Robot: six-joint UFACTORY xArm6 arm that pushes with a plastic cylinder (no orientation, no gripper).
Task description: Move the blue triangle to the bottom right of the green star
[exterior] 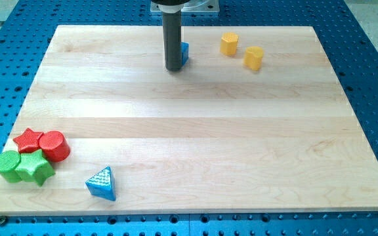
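Eight blocks lie on the wooden desk (195, 124), and they fall into three groups. Four sit clustered at the lower left of the frame: one red star (29, 139), one red cylinder (54, 145), one green cylinder (7, 164) and one green star (35, 166). The two reds form the upper row, the two greens the lower row, and all four are touching or just beside each other.

Two blue blocks are on the board. One is the blue triangle (102, 183), lying alone near the bottom edge, to the lower right of the green star and a little apart from it. The other blue block (185, 52) is at the upper middle of the frame, mostly hidden behind the rod, so its shape cannot be made out.

Two yellow blocks sit at the upper right: one yellow block (229, 43) nearer the top edge that looks six-sided, and one yellow cylinder (254, 58) just to its lower right, near it but not touching.

One dark rod comes down from the top of the frame, and my tip (173, 68) rests on the board at the upper middle, right against the left side of the hidden blue block. It is well apart from the blue triangle and from the cluster at the lower left. No gripper is fitted to this arm, so nothing is spread, pressed together or pinched.
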